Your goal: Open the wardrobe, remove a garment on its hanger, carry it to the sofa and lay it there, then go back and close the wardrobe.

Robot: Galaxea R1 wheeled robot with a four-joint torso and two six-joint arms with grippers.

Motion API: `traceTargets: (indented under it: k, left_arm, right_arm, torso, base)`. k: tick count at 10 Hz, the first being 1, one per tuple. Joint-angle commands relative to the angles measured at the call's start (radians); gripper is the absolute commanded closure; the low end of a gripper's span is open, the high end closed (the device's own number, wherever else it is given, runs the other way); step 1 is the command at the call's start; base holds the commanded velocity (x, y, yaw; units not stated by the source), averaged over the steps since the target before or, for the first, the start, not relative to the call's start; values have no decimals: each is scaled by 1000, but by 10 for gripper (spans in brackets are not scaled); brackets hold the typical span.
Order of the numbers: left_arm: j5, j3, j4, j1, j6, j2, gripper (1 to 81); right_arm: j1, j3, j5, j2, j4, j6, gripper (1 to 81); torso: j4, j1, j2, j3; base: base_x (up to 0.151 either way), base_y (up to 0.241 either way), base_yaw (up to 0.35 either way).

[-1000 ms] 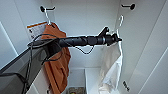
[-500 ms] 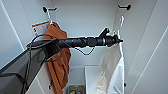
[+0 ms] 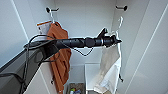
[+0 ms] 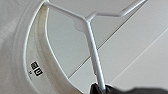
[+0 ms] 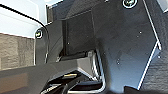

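Here, head view: left arm reaches into the open wardrobe [image 3: 140, 37], left gripper [image 3: 117, 40] at the top of the white garment [image 3: 110, 67], right of the rust-orange garment [image 3: 60, 57]; hook [image 3: 120, 20] below the right peg [image 3: 122, 8]. Left wrist view: fingers [image 4: 100, 88] clamped on the hanger [image 4: 91, 42] stem, collar [image 4: 37, 50] beside. Right wrist view: right fingers can't be told.

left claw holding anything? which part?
Yes: the left claw is shut on the hanger, gripping its thin neck stem; the garment hangs from it.
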State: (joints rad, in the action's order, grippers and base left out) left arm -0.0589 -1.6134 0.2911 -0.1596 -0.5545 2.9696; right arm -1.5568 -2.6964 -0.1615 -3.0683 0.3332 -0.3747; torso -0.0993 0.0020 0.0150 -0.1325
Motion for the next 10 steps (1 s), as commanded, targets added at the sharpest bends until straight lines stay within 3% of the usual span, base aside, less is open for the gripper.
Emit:
traceTargets:
  k: [1,10]
  left_arm:
    - [56,22,-32,-185,16,-10,811]
    - [57,84,-32,-165,16,-59,811]
  right_arm:
    - [22,4,34,0,-8,0,10]
    - [20,4,33,0,-10,0,10]
  torso:
    - [0,0,0,0]
    - [0,0,0,0]
  base:
    - [-106,0,0]
    - [-122,0,0]
